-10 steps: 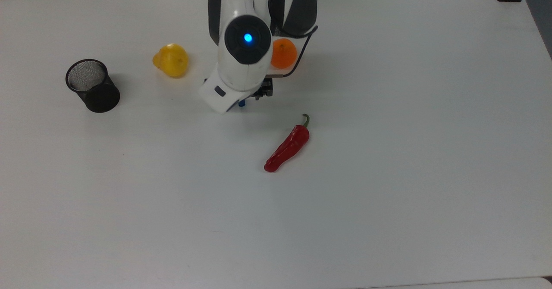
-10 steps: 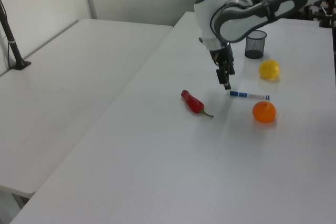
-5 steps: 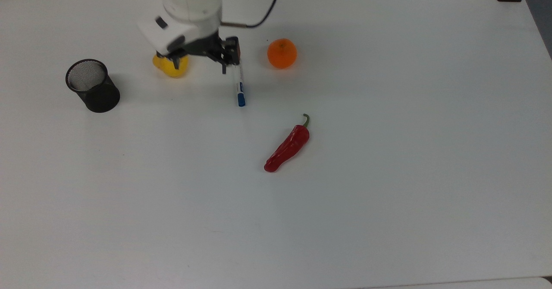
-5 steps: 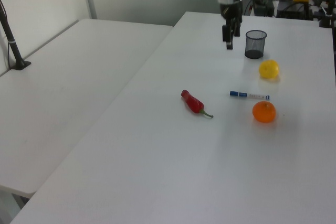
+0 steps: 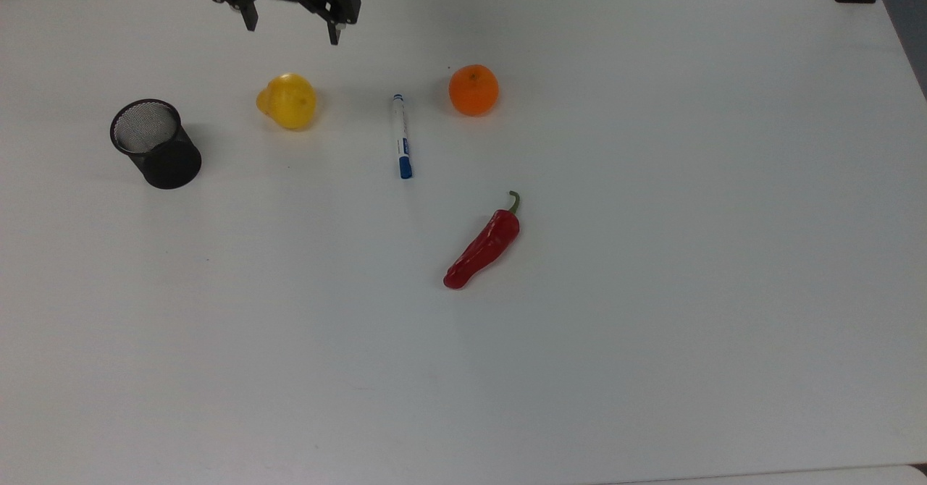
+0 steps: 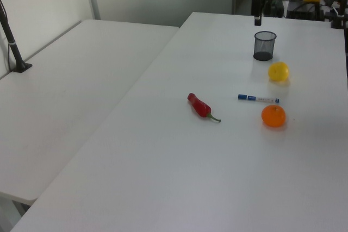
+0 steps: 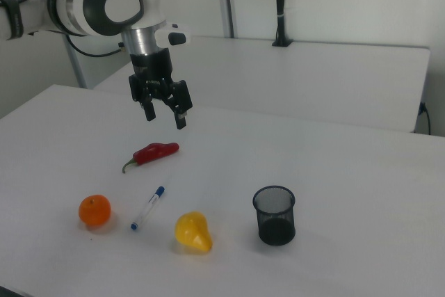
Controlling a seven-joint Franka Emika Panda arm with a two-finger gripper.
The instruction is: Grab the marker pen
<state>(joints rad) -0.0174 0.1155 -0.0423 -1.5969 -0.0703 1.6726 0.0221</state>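
Marker pen (image 5: 400, 136) lying flat on the white bench (image 5: 652, 253), untouched.

The pen sits between a yellow fruit (image 5: 287, 100) and an orange (image 5: 473, 90), apart from both; in the top view its blue cap points toward the red chilli (image 5: 484, 246) below and to the right. A black mesh cup (image 5: 155, 143) stands beyond the yellow fruit. The gripper (image 5: 291, 20) hangs raised above the bench, well away from the pen, jaws spread open and holding nothing.

White arm (image 7: 83, 1) with grey joint covers, black cable, seemingly all-black gripper (image 7: 164, 114)
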